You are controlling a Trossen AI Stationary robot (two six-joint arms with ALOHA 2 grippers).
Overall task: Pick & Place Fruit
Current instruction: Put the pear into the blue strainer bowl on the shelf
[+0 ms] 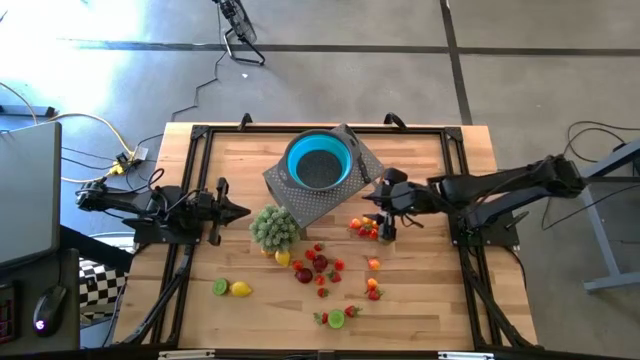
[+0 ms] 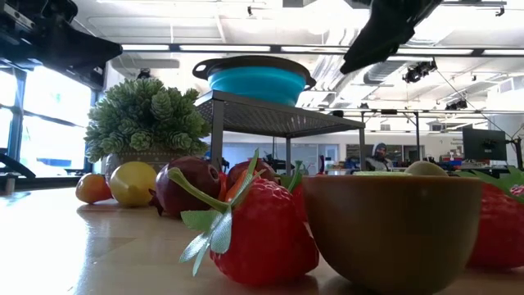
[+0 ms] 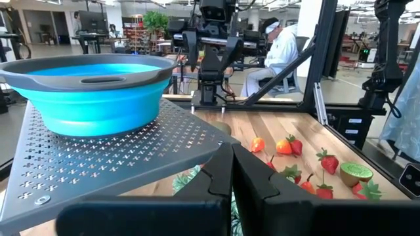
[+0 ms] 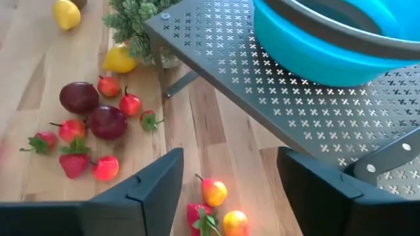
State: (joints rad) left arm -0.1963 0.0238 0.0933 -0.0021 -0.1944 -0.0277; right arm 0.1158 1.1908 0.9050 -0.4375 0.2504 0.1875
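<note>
Right gripper (image 4: pixel 230 190) hangs with jaws wide just off the rack (image 1: pixel 300 205) edge, above a small fruit cluster (image 1: pixel 364 227); you have bare wood between its fingers and the rack leg. More fruit (image 1: pixel 318 265) lies scattered mid-table, beside the plant (image 1: pixel 274 227). Bowl (image 1: pixel 320 162) sits on the rack. Left gripper (image 1: pixel 236 211) waits, closed, near the table's left edge.
</note>
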